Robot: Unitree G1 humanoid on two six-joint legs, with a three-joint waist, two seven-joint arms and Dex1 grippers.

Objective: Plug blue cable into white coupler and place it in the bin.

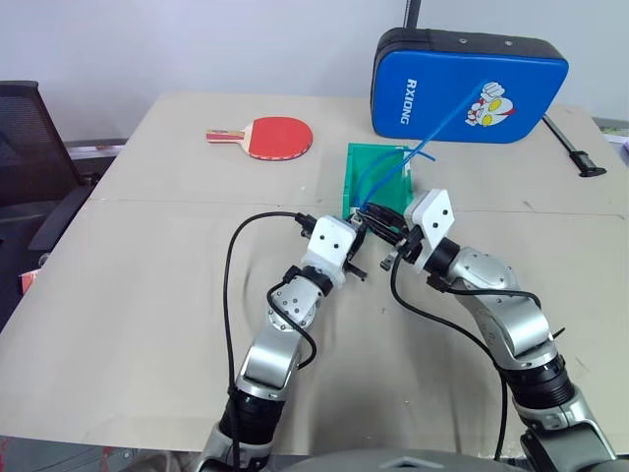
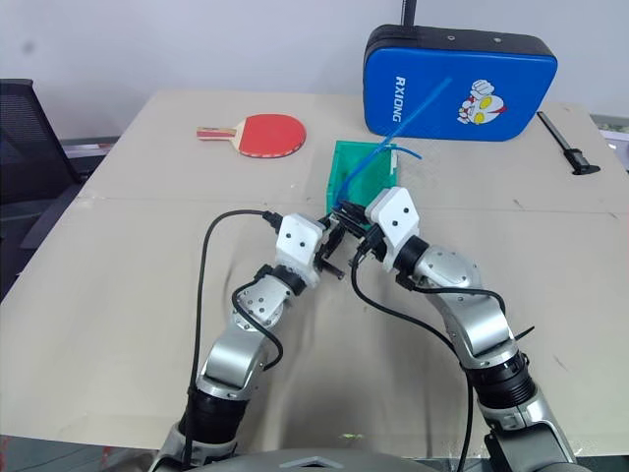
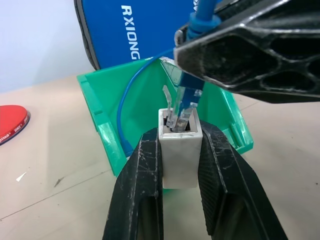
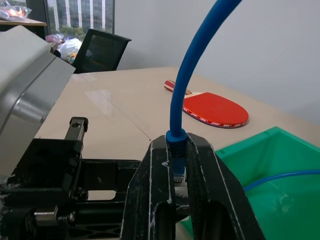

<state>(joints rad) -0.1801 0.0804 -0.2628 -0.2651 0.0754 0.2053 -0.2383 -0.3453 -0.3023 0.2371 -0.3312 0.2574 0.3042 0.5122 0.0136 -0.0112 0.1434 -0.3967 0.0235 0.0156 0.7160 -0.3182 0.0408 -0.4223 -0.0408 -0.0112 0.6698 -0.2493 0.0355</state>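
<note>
In the left wrist view my left gripper point(image 3: 180, 134) is shut on the white coupler point(image 3: 180, 155), socket facing away from the wrist. My right gripper point(image 4: 176, 142) is shut on the blue cable point(image 4: 185, 75) just behind its clear plug point(image 3: 181, 114). The plug's tip sits at the mouth of the coupler's socket, with its latch tab standing free. Both grippers meet mid-table, the left gripper point(image 1: 360, 258) beside the right gripper point(image 1: 390, 242). They hover just in front of the teal-green bin point(image 1: 352, 182). The held cable point(image 2: 413, 118) rises slantwise behind them.
Another blue cable point(image 3: 122, 107) loops inside the bin. A big blue padded case point(image 1: 467, 84) lies behind the bin. A red paddle point(image 1: 277, 136) lies at the back left and a black tool point(image 1: 580, 152) at the far right. A black chair point(image 1: 29, 147) stands off the table's left edge.
</note>
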